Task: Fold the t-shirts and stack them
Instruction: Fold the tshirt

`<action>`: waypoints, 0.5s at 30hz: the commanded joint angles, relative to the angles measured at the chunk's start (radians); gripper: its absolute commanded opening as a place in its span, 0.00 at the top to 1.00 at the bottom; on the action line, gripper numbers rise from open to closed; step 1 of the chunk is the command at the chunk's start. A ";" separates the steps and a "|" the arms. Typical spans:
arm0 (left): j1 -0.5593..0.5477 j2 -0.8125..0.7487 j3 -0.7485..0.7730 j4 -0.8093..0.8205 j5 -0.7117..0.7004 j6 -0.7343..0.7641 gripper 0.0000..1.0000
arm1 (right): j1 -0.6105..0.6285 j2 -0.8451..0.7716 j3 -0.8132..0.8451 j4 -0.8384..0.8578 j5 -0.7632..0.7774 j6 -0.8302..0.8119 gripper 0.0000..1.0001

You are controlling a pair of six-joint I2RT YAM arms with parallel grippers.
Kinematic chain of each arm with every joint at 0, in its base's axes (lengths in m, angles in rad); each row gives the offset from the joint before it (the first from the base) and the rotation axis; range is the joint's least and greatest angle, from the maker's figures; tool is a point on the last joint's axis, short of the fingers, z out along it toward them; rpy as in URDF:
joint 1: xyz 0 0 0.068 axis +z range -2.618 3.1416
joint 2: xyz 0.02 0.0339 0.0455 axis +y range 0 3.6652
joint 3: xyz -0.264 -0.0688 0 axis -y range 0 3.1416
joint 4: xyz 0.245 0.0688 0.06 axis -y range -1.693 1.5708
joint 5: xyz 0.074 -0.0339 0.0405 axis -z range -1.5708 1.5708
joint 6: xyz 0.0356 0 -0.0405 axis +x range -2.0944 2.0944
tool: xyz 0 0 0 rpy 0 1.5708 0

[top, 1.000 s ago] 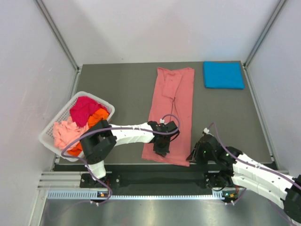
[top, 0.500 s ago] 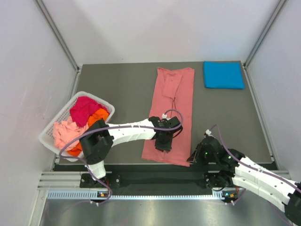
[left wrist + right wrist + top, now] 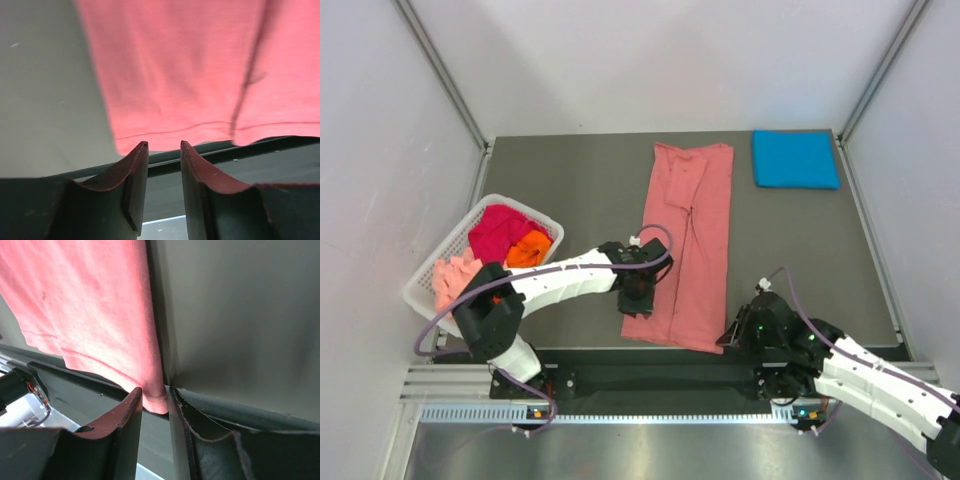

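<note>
The task is judged to be under halfway – one shirt finished, one partly folded, three untouched. The salmon-pink t-shirt is spread on the counter as a long narrow strip running from the near edge toward the far side, its sides apparently turned inward along a central line, so the lengthwise folds are taken as done and the crosswise folds as yet to be made. A bright blue t-shirt is seen folded into a neat rectangle just to the right of the strip's far end, apart from it, and is read as the start of the stack. Well to the left of the strip, a white slatted basket holds a magenta t-shirt, an orange t-shirt and a pale pink t-shirt, all crumpled. The left gripper is held over the strip's near left edge, its jaws parted with nothing between them and the hem lying just beyond the tips. The right gripper is set at the strip's near right corner; its jaws stand only narrowly apart with the cloth corner at the gap – whether that corner is actually pinched cannot be told. Stacking the pink shirt on the blue one is left, and then the three basket shirts.
</note>
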 commanded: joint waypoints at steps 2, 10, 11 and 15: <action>0.072 -0.110 -0.074 0.039 0.078 0.040 0.62 | 0.018 -0.004 -0.014 0.024 -0.021 0.027 0.73; 0.178 -0.202 -0.243 0.135 0.172 0.054 0.60 | 0.024 -0.024 -0.031 0.021 -0.012 0.036 0.80; 0.178 -0.202 -0.257 0.140 0.181 0.054 0.60 | 0.024 -0.027 -0.031 0.023 -0.012 0.038 0.83; 0.179 -0.195 -0.290 0.180 0.216 0.043 0.60 | 0.024 -0.033 -0.025 0.024 -0.011 0.033 0.96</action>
